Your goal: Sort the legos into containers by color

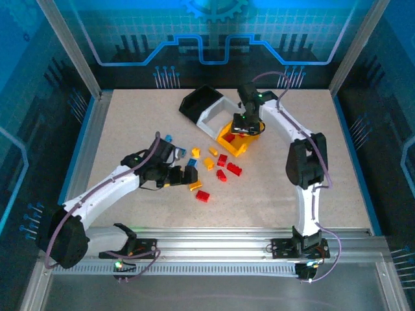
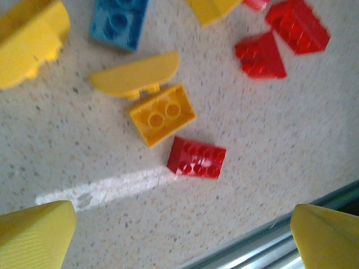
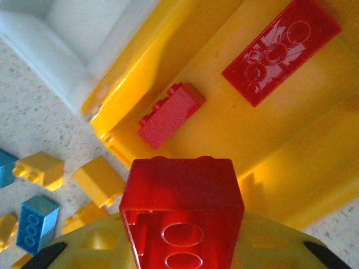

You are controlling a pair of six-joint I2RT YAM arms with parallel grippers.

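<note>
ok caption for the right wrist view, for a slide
Right hand holds a red brick over the yellow bin with two red bricks inside

Top cam overhead; wrist cams close-up (all share legos (image 1: pixel 222 160)).

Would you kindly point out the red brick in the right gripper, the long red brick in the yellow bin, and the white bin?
held red brick (image 3: pixel 182 185): right wrist view, flat upper face.
long red brick (image 3: pixel 275 54): right wrist view, studded top.
white bin (image 3: pixel 33 42): right wrist view, near wall.
</note>
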